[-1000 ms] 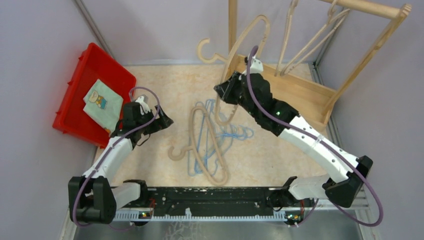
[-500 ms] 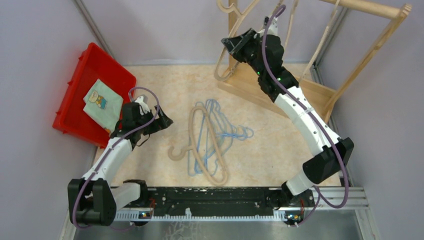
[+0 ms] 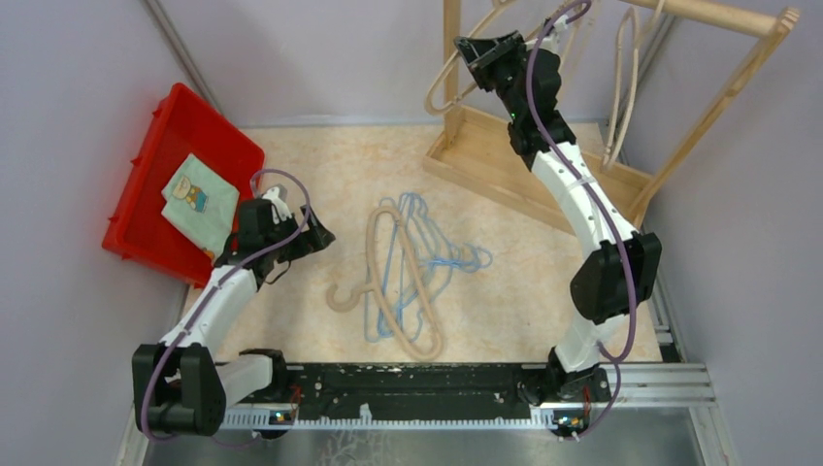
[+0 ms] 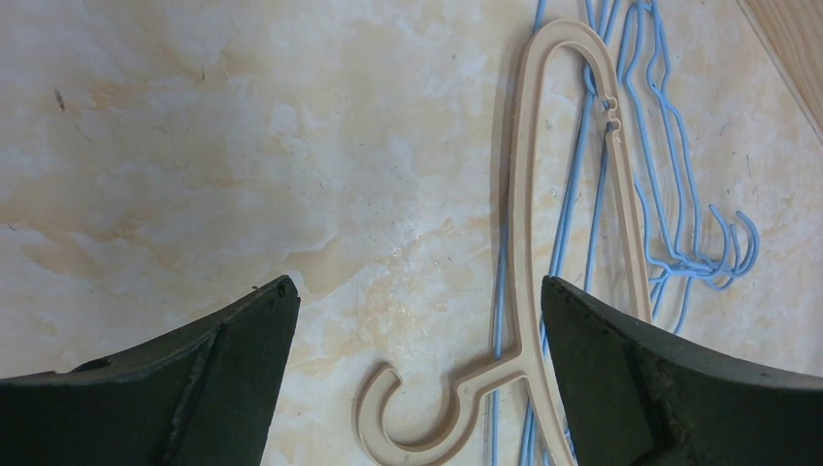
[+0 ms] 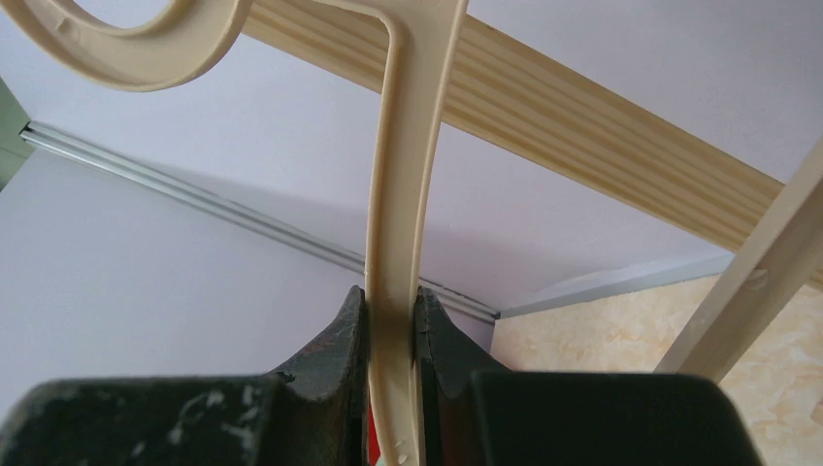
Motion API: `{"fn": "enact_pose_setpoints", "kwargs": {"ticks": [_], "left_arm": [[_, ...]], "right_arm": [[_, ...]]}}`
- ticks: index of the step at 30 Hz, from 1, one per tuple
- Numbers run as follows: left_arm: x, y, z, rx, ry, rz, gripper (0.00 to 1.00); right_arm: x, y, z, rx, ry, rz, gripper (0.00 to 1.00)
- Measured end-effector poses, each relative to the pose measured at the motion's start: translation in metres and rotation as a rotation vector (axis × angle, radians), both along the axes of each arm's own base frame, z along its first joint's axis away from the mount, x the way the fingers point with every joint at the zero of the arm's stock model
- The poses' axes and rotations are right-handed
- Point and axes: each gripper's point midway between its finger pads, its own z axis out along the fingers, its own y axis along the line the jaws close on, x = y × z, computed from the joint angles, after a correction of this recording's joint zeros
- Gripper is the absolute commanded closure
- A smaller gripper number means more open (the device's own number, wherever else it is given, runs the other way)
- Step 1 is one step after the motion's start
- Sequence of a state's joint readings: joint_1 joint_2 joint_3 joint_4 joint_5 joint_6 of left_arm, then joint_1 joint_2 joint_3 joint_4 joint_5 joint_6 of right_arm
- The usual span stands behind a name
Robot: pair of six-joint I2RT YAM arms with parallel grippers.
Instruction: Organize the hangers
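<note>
A beige hanger point(image 3: 393, 282) lies on the table over several light-blue wire hangers point(image 3: 442, 257). My left gripper point(image 3: 320, 236) is open and empty, just left of them. In the left wrist view its jaws point(image 4: 417, 291) stand wide apart above the beige hanger's hook point(image 4: 388, 427), with the blue wire hangers point(image 4: 670, 194) to the right. My right gripper point(image 3: 477, 49) is raised high beside the rack's left post and shut on another beige hanger point(image 3: 442, 83). The right wrist view shows the gripper point(image 5: 392, 301) clamped on one side of this hanger's body, its hook point(image 5: 126, 49) beside the rack's bar point(image 5: 582, 126). Beige hangers point(image 3: 621, 87) hang on the rack.
A wooden rack frame point(image 3: 543, 165) stands at the back right on a board base. A red bin point(image 3: 155, 146) holding a folded cloth point(image 3: 199, 199) sits at the left, close behind my left arm. Lilac walls close in the table on three sides.
My right arm has lifted the beige hanger from over the table up and back, to the rack's left post and top bar. The left arm and the hangers on the table have not moved.
</note>
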State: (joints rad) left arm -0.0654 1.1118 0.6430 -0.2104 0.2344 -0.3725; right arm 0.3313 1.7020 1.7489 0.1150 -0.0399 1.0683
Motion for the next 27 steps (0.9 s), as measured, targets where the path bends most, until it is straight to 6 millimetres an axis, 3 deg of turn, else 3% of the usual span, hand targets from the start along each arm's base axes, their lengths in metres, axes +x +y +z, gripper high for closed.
{"fn": "enact_pose_setpoints", "kwargs": {"ticks": [7,13,16,22,27], "left_arm": [[0.000,0.002,-0.004,0.013,0.008,-0.001,0.00],[0.000,0.002,-0.006,0.016,0.013,0.000,0.00],[0.000,0.002,-0.009,0.018,0.023,-0.002,0.00],[0.000,0.002,-0.013,0.020,0.036,-0.003,0.00],[0.000,0.002,-0.013,0.024,0.036,-0.008,0.00]], "right_arm": [[0.013,-0.001,0.002,0.052,-0.012,-0.006,1.00],[0.020,-0.016,0.005,0.083,-0.008,-0.057,0.99],[0.024,-0.026,0.005,0.103,-0.002,-0.094,0.91],[0.027,-0.034,0.004,0.111,0.006,-0.123,0.63],[0.026,-0.035,0.001,0.087,0.016,-0.129,0.54]]}}
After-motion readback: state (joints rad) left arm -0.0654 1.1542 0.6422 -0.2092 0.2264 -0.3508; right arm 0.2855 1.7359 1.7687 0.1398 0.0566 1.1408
